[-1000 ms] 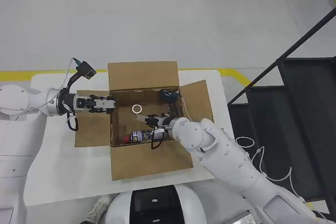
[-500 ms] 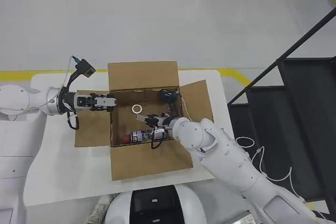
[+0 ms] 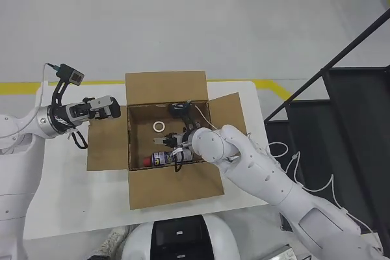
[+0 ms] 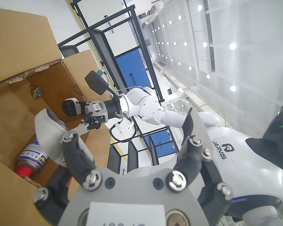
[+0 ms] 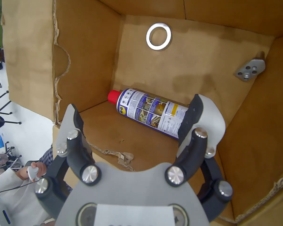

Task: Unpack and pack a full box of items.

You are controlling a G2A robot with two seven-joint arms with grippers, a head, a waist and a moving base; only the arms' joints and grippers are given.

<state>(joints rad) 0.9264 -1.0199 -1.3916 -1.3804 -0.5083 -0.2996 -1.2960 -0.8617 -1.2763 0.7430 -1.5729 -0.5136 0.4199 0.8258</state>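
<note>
Sitting on your white table point(image 3: 71, 195), yellow line point(image 3: 13, 88) behind: open brown box point(image 3: 175, 188), frame centre | blue red-capped spray can point(image 5: 146, 111) lying inside | right gripper point(image 5: 135, 104) spread near it | left gripper point(image 3: 110, 106) spread, upper left.

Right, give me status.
Both open: left gripper outside the brown cardboard box, right gripper over the red-capped blue spray can lying inside. Also inside: silver metal ring, grey metal bracket. Nothing blocking the can.
</note>
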